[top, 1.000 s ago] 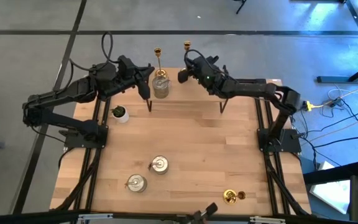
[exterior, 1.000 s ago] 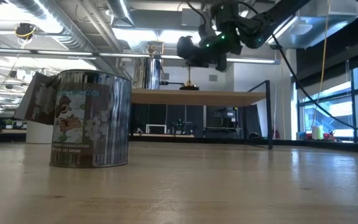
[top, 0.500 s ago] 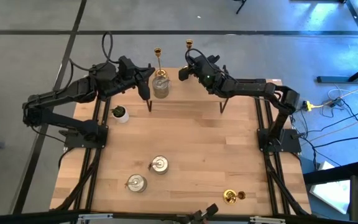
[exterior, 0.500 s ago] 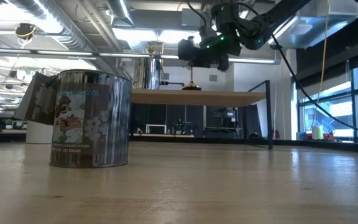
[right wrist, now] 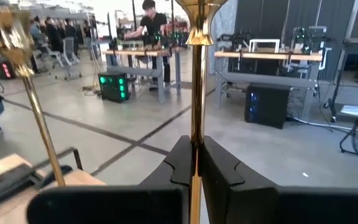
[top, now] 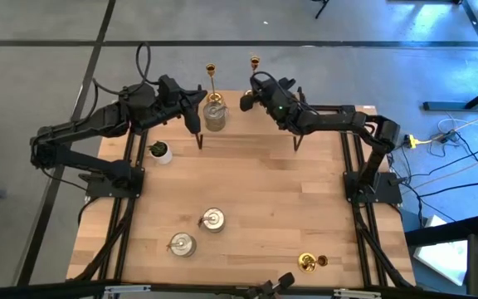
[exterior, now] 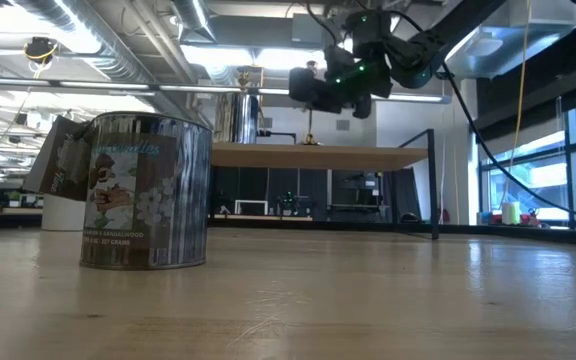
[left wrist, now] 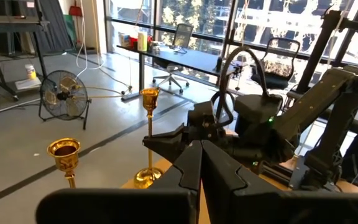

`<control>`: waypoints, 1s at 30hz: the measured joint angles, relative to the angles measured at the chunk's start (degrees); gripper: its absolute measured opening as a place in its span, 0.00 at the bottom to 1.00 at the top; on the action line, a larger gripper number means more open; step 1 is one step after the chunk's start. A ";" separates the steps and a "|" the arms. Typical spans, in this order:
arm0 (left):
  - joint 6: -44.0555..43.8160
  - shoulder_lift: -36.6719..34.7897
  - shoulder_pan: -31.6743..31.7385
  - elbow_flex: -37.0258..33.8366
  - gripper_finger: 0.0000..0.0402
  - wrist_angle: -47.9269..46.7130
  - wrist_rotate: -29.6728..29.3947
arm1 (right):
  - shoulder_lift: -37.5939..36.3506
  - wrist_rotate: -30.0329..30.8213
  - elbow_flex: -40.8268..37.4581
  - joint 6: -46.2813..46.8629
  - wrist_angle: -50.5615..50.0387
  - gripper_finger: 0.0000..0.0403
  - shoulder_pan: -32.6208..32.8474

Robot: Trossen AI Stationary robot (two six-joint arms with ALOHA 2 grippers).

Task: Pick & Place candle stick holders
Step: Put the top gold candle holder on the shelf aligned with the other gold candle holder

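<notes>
Near edge of the table (top: 247,191), 5 o'clock – a gold holder (top: 307,263) standing upright. At 7 – two silver holders (top: 212,219) (top: 181,244), close together. Plant pot (top: 161,151) at 10. Far edge, 12 – a third silver holder (top: 214,115), a brass stick (top: 211,80) just behind it. Left gripper (top: 196,106) beside these, fingers pressed together, holding nothing. Right gripper (right wrist: 194,163) at 1 – clamped on another brass stick's stem (right wrist: 196,93), upright.
</notes>
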 joint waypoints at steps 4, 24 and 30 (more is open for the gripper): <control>0.02 0.16 0.00 0.00 0.01 -0.08 0.00 | 0.00 -0.11 0.00 0.19 -0.76 0.04 -0.06; -0.87 0.14 0.05 0.00 0.01 0.01 0.31 | 2.91 -0.42 0.07 0.81 2.65 0.04 0.07; -1.05 0.14 0.05 0.00 0.00 -0.01 0.42 | 2.91 -0.39 0.07 -0.29 1.59 0.04 0.07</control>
